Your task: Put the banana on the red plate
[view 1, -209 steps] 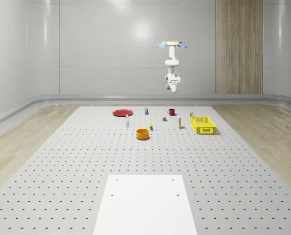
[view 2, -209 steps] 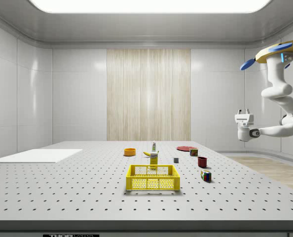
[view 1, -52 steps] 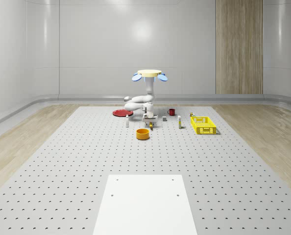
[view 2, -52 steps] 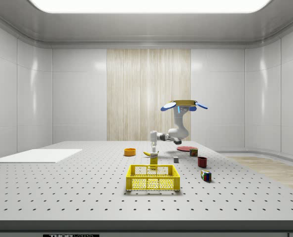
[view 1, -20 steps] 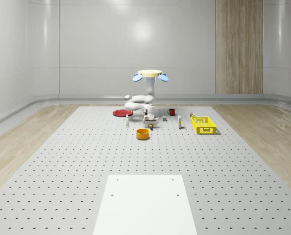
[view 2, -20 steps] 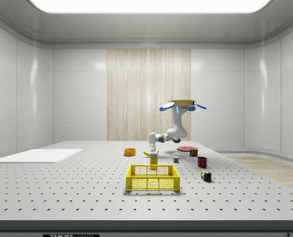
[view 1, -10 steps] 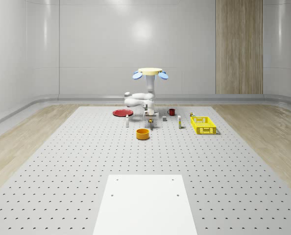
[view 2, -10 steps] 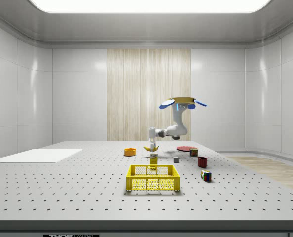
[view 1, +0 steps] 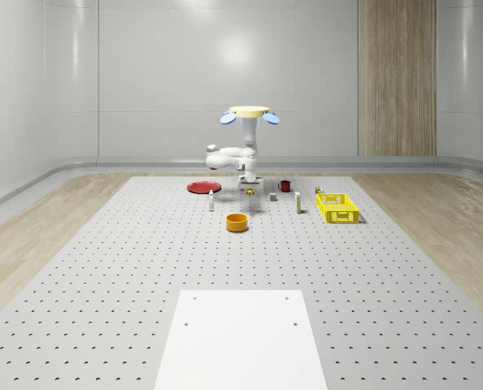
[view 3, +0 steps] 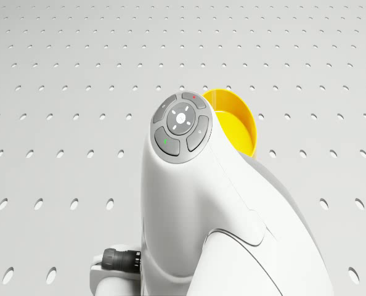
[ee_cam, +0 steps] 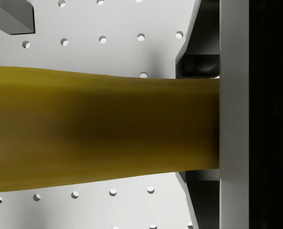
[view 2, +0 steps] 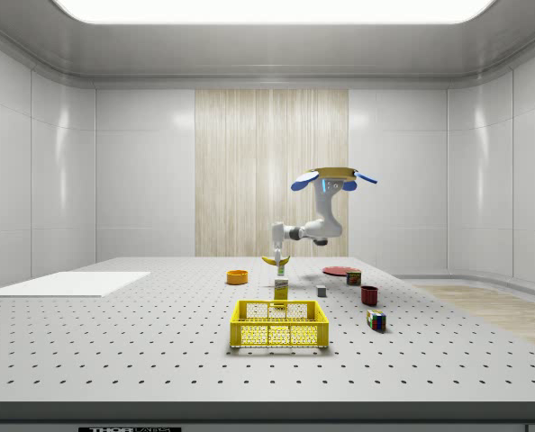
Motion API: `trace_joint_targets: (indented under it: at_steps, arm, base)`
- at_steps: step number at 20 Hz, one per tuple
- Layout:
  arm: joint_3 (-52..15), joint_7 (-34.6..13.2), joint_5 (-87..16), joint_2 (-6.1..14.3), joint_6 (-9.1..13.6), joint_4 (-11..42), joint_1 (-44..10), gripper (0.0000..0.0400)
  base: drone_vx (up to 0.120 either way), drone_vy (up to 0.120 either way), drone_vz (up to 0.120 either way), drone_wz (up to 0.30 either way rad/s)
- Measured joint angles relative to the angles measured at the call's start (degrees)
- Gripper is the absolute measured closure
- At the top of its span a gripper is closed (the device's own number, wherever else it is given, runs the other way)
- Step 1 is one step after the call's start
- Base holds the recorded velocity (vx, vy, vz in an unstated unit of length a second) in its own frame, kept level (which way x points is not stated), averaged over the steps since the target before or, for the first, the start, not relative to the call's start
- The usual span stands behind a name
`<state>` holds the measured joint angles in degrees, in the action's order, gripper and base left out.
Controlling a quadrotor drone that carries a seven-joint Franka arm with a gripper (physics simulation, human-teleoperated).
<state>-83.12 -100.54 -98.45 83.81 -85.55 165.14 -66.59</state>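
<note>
The drone (view 2: 331, 178) hovered above the bench (view 1: 144, 268), near the far row of objects. Its gripper (view 2: 276, 256) pinched the banana (view 2: 276, 262), which hung clear of the bench with its long axis lying crosswise between the fingers (ee_cam: 234, 114). The red plate (view 1: 202, 187) lay on the bench towards the whole-scene view's left of the gripper and a little farther back, so the carry probably ran that way before lowering.

Bright, even ceiling light; soft shadows, glossy wall glare.
</note>
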Motion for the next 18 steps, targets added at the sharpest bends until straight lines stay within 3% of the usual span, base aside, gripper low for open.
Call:
trace_joint_targets:
  at_steps: [5, 8, 18]
  arm:
    - [-0.2, -0.2, 0.4, 0.8, -0.7, 0.0, -0.1, 0.02]
    - [-0.3, 0.5, 0.7, 1.3, -1.1, 0.0, -0.3, 0.02]
    - [-0.6, 12.5, 1.3, 3.0, -2.8, 0.0, -0.6, 0.02]
  base:
    - [0.0, 0.0, 0.12, 0.0]
    - [0.0, 0.0, 0.027, -0.267]
    - [0.0, 0.0, 0.0, -0.3]
